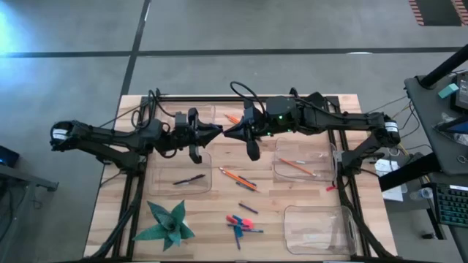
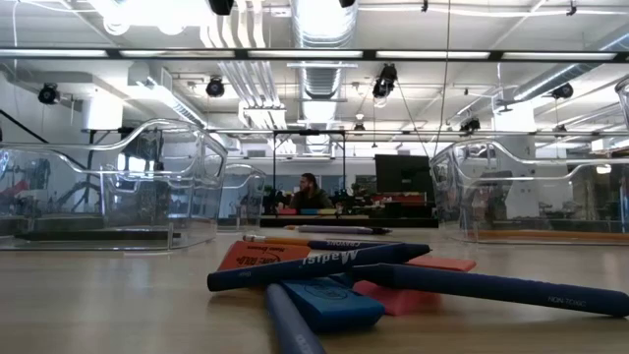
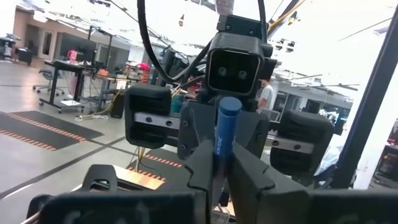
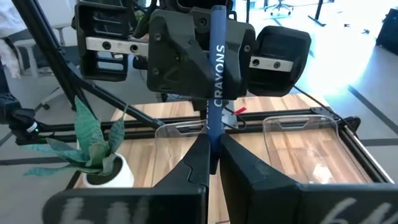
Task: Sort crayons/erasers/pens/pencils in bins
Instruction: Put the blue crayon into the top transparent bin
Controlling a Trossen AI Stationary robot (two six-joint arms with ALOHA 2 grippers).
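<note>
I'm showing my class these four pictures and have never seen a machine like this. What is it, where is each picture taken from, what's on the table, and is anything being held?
It is a robot with two dark arms at a wooden table. One picture looks down from above, one sits at table height, and two come from cameras on the wrists. The left gripper and right gripper meet in mid-air, both shut on one blue crayon. On the table lie clear bins, orange pencils, pink and blue erasers and a green plant.

On the wooden surface (image 2: 98, 305) a heap lies close at 6 o'clock: dark blue crayons (image 2: 314, 267) crossing over a blue eraser (image 2: 334, 303) and pink-red erasers (image 2: 413, 295). An orange pencil (image 2: 295, 240) lies just behind. Clear bins (image 2: 108, 192) stand at 9 and 3 o'clock. A person (image 2: 308, 192) sits far off.
</note>
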